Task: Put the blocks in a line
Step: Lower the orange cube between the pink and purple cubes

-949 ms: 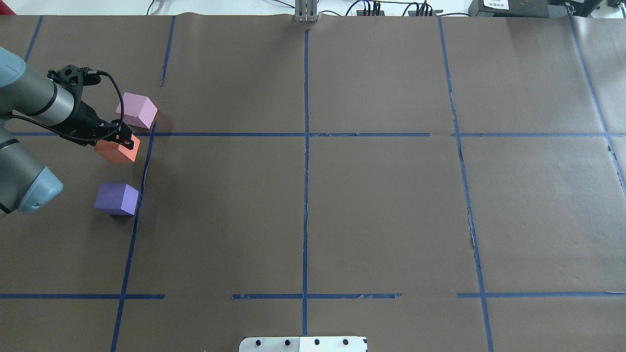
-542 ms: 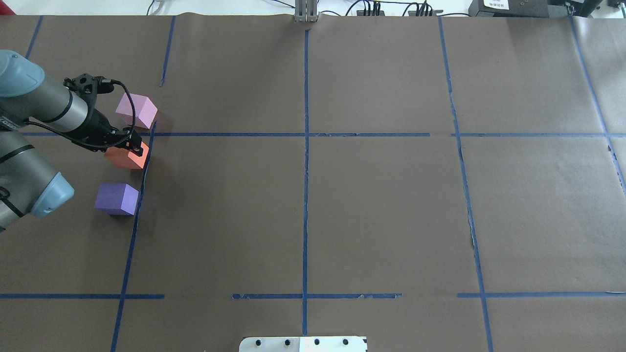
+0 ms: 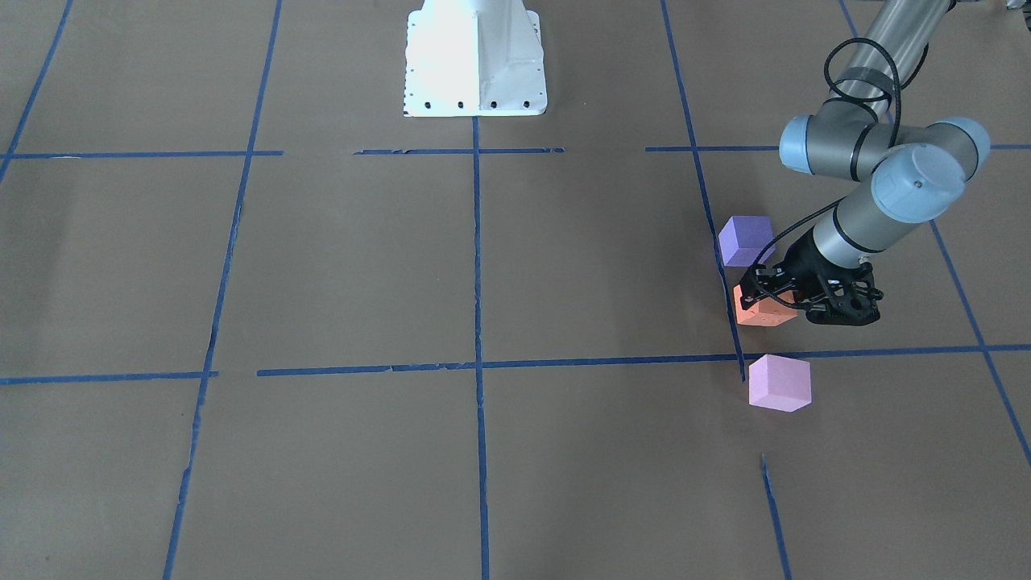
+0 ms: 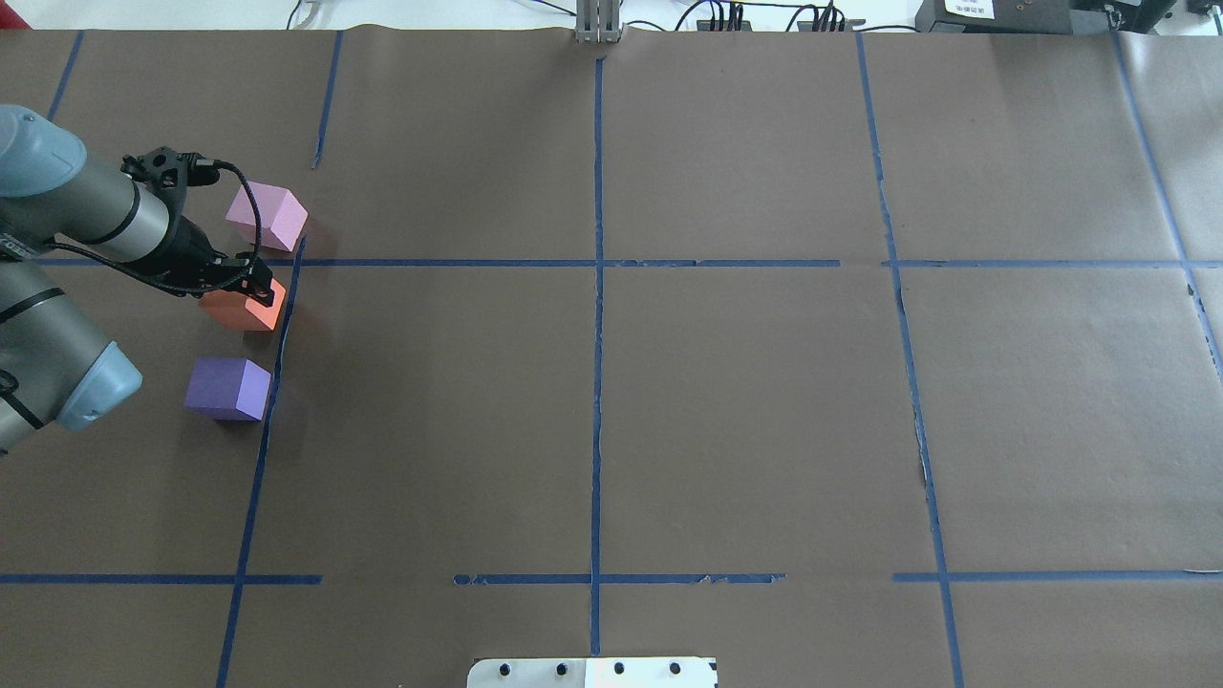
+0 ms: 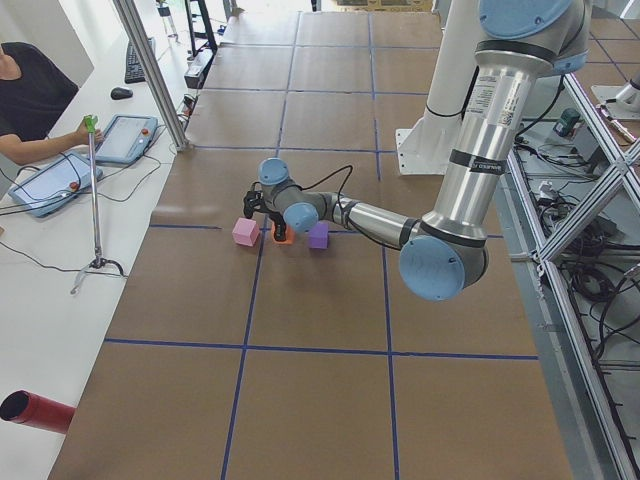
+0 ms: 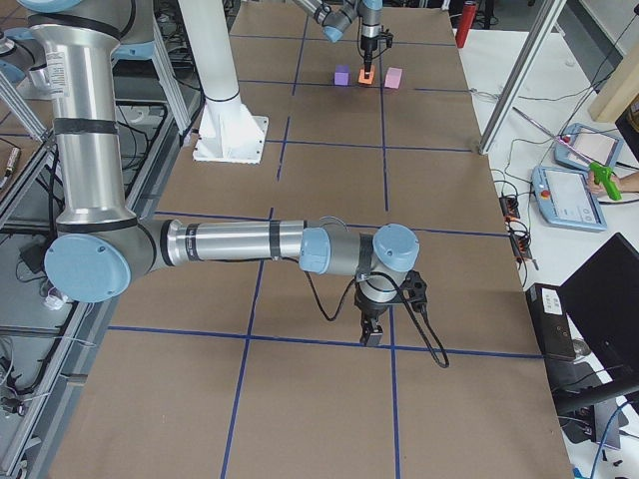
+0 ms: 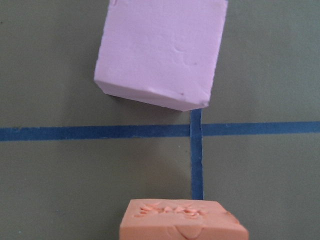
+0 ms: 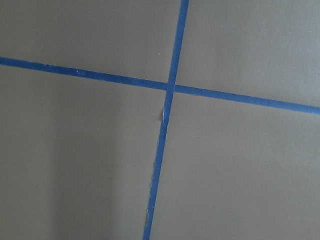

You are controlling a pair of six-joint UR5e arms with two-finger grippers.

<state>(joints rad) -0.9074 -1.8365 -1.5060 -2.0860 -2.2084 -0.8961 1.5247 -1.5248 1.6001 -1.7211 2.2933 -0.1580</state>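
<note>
Left gripper (image 3: 763,296) grips the orange block (image 3: 761,316), just beside a blue tape line (image 3: 729,298) on the brown paper table (image 3: 362,258). Purple block (image 3: 744,240) sits near it, toward the white robot base (image 3: 475,56). Pink block (image 3: 779,383) sits near on the opposite side. The blocks are not touching and form a rough row.

Brown paper (image 4: 745,401), blue tape grid (image 4: 598,382); tablets (image 5: 130,138) on bench (image 5: 60,300).

Orange block (image 4: 234,311), violet block (image 4: 226,387), pink block (image 4: 268,217); blue tape lines (image 4: 597,382).
</note>
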